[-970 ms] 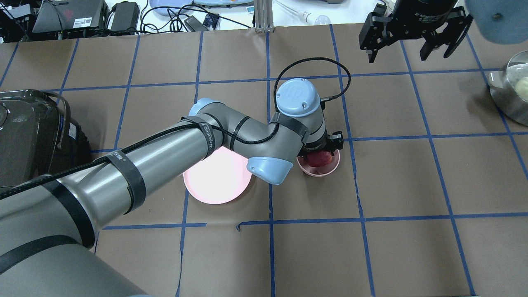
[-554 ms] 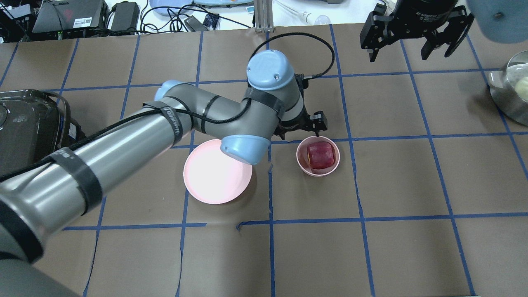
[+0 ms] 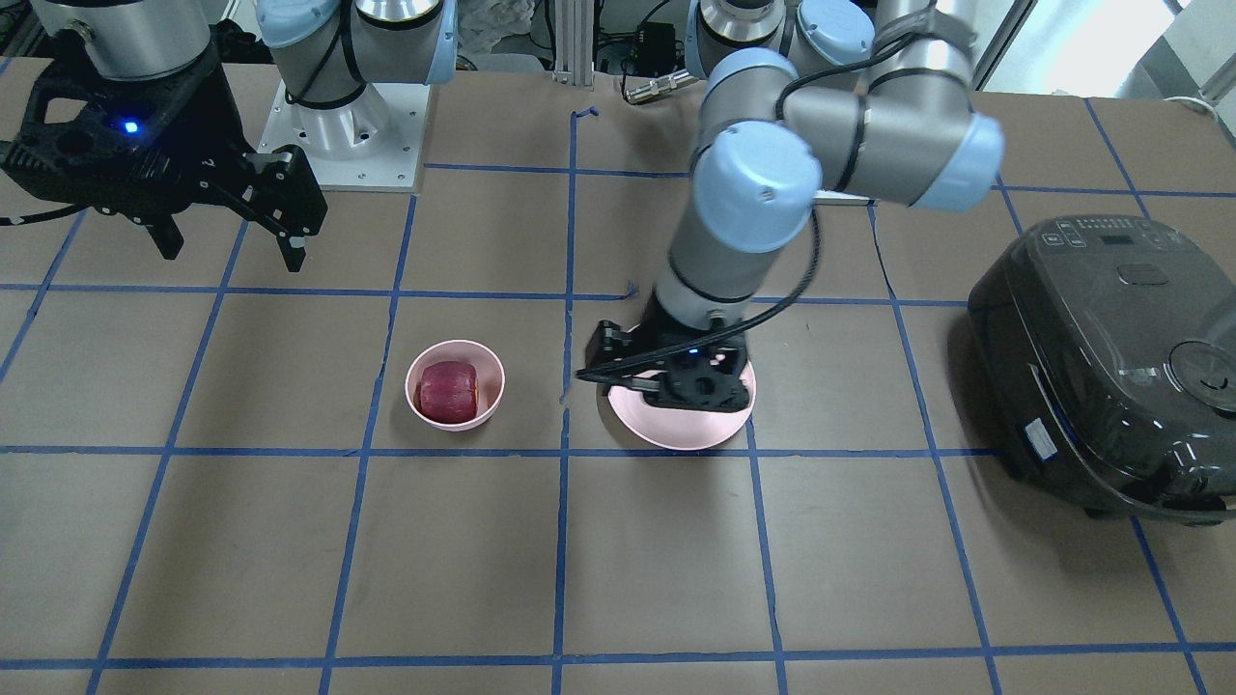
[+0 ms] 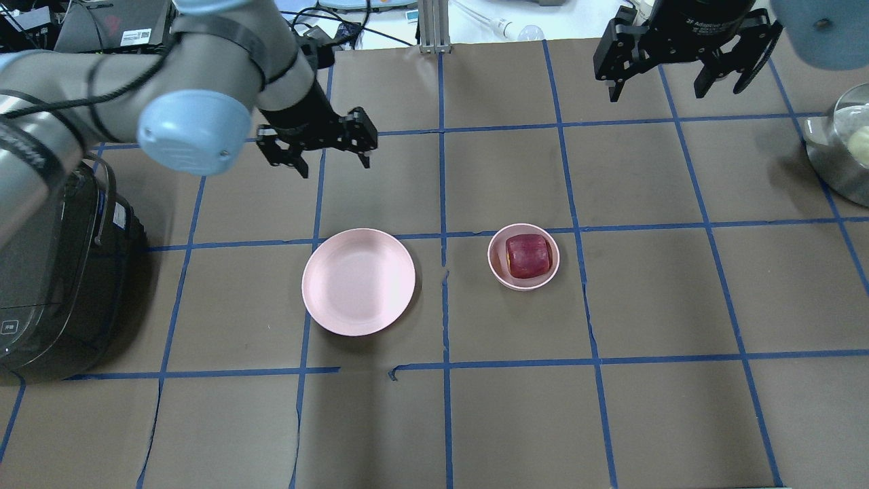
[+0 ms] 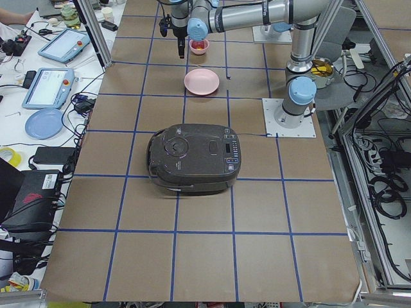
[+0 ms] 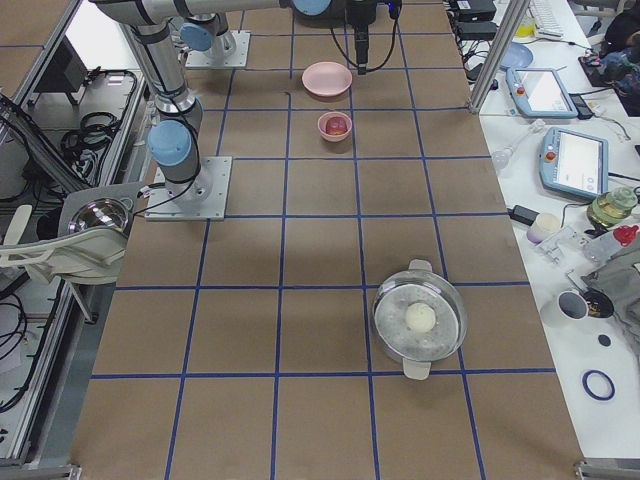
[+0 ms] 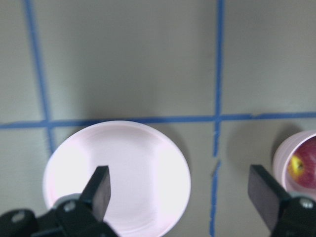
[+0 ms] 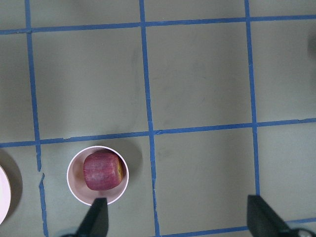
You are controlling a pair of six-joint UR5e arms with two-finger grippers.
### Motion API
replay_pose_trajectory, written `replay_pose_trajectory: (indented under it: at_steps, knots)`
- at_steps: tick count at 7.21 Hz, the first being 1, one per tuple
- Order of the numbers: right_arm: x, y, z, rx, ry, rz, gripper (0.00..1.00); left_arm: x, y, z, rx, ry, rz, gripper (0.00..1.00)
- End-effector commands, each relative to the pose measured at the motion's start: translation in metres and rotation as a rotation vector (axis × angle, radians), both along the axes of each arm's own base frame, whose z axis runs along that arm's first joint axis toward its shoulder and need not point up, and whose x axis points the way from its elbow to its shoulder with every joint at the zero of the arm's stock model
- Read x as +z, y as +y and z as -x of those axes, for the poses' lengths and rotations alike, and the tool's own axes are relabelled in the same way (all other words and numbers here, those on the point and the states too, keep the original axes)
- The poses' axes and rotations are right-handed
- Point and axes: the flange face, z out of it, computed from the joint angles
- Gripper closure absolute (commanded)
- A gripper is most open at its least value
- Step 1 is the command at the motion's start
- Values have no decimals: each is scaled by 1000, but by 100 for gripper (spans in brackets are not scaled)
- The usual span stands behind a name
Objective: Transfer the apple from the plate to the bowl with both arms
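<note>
The dark red apple lies in the small pink bowl, right of the wide pink plate, which holds nothing. My left gripper is open and empty, raised and apart from both dishes. In the left wrist view it looks down on the plate, with the apple at the right edge. In the front view it overlaps the plate. My right gripper is open and empty, high at the far right. Its view shows the apple in the bowl.
A dark rice cooker stands at the table's left edge, but at the right edge in the front view. A steel pot holding a pale round thing stands at the right edge. Blue tape lines grid the brown table cover.
My left gripper has come off the bowl, leaving the apple in it, and has swung up and to the left, past the plate. The right gripper has hardly moved.
</note>
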Motion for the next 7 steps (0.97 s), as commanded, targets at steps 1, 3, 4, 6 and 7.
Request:
replay_pose_trajectory:
  at_steps: [1,3,4,6,7]
  knots:
    - [0,0,0,0,-1,-1,0,93,55,-35,2,-144,34,0]
    - [0,0,-1,2,-2,-1,0,149,77,-37,3,-143,100,0]
    - [0,0,-1,2,-4,-1,0,123,72,-38,9,-149,31,0]
    - [0,0,-1,2,-2,-2,0,122,78,-42,12,-119,36,0]
    - [0,0,-1,2,-2,-2,0,127,75,-50,28,-128,46,0]
